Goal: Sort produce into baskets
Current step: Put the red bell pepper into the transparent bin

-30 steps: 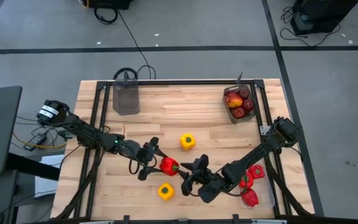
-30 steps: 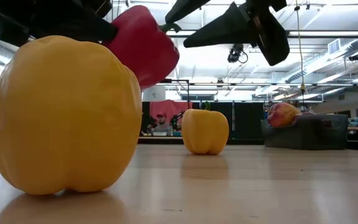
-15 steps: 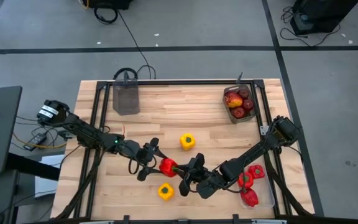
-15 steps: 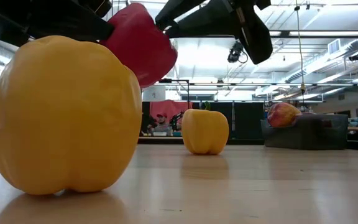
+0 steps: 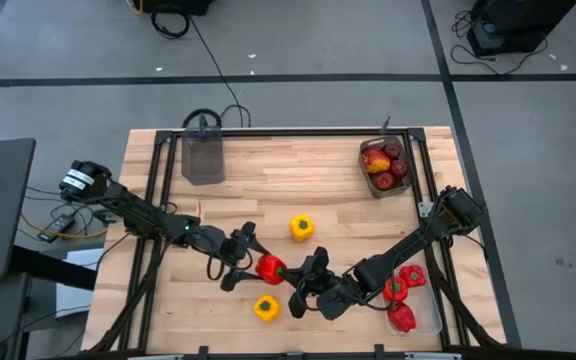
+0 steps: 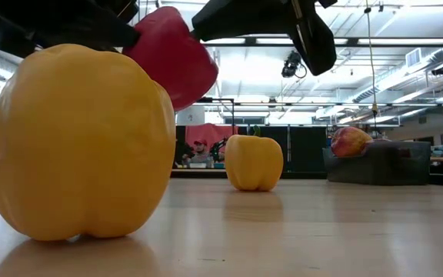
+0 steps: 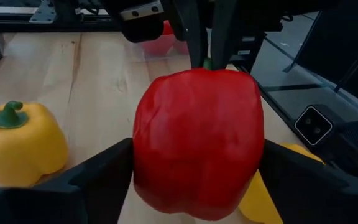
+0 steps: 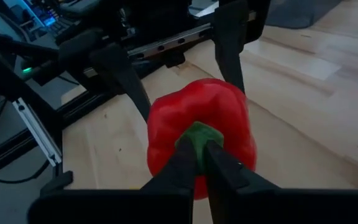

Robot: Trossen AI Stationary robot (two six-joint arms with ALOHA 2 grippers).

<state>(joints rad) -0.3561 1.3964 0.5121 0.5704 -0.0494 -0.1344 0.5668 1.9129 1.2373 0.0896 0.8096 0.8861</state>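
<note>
A red bell pepper (image 5: 271,267) is held above the table's near middle between both grippers. In the low view it (image 6: 174,65) hangs clear of the wood. My left gripper (image 5: 258,264) is opening around its body from the table's left. My right gripper (image 5: 291,276) comes from the right and is shut on its green stem (image 8: 197,132). One yellow pepper (image 5: 266,308) stands on its base near the front edge and another (image 5: 301,228) stands at mid-table. My left gripper is letting go of the red pepper's body, still between its two fingers (image 7: 98,177), coming level from the table's left. The pepper is lifted clear, lying on its side with its stem end toward the right arm. My right gripper pinches the pepper's green stem (image 8: 199,138) between its two fingertips (image 8: 182,163), coming from the table's right, roughly level. Its fingers also show in the left wrist view (image 7: 199,34), meeting the stem (image 7: 208,63) at the pepper's far end.
A smoky-grey bin (image 5: 204,157) stands at the far left. Another bin (image 5: 385,166) at the far right holds apples. A clear bin (image 5: 430,310) at the near right holds red peppers (image 5: 402,290). The near yellow pepper (image 6: 79,146) sits just under the grippers.
My right gripper has moved toward the table's left, up to the red pepper, and has shut on its stem. My left gripper and the pepper have stayed in place, lifted clear.
</note>
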